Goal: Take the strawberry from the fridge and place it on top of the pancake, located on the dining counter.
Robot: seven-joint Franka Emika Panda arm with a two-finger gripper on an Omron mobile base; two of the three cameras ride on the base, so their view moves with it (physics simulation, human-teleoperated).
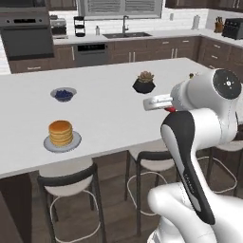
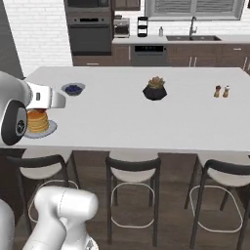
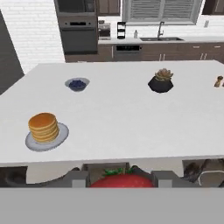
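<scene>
My gripper (image 3: 120, 178) is shut on the strawberry (image 3: 121, 180), a bright red berry with green leaves held between the two dark fingers (image 3: 78, 177) at the near edge of the dining counter (image 3: 122, 118). In the left base view a bit of the strawberry (image 1: 170, 109) peeks out under the white hand. The pancake (image 3: 43, 127) is a golden-brown stack on a grey plate (image 3: 61, 135), ahead and to the left of the gripper. The pancake (image 1: 60, 133) also stands near the counter's front left; in the right base view the pancake (image 2: 37, 121) is partly behind my arm. The fridge is out of view.
A grey bowl of blueberries (image 3: 77, 84) sits behind the pancake. A succulent in a black pot (image 3: 161, 82) stands mid-counter, with two small shakers (image 2: 221, 91) at the right. Stools (image 2: 133, 171) line the near side. The wall counter with a sink (image 1: 126, 34) runs along the back.
</scene>
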